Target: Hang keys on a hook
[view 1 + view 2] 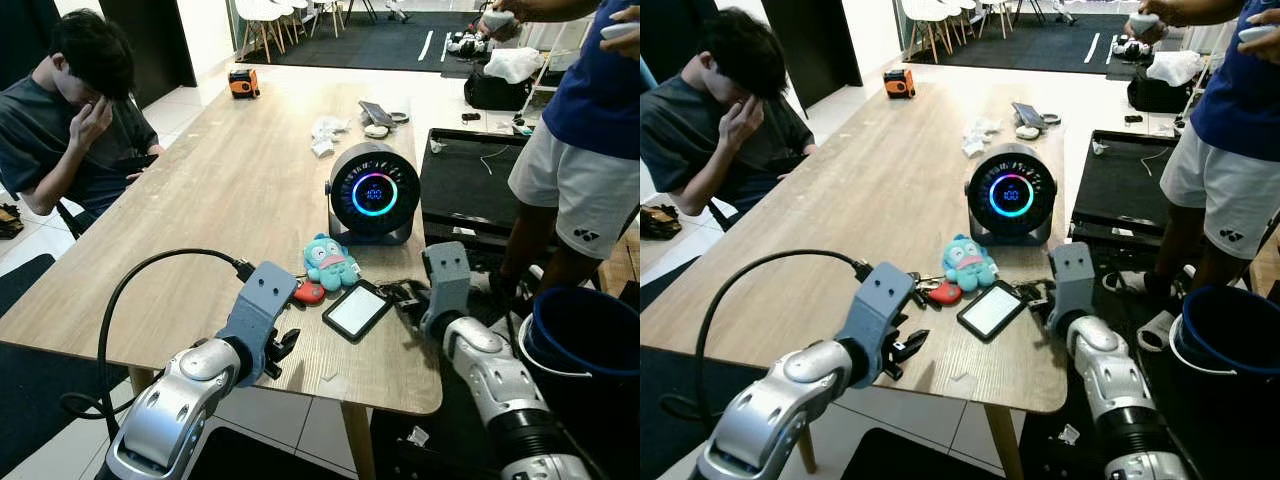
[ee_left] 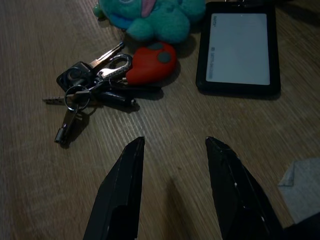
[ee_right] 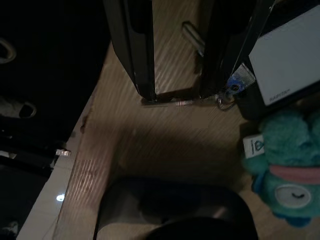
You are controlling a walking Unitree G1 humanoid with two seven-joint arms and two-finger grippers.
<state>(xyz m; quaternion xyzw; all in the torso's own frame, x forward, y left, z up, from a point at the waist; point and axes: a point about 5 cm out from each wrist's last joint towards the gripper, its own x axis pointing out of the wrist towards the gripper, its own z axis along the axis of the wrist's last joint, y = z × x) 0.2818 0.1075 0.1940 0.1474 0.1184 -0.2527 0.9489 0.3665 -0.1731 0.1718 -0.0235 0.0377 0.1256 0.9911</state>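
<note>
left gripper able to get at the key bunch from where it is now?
Probably yes. The left gripper hovers open just short of the keys, with bare table between them. The red fob and the teal plush lie beyond the bunch, not in the way.

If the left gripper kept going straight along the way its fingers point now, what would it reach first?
Probably the bunch of keys with its red fob: the left gripper hovers open just short of it above the wooden table. Height is hard to judge.
</note>
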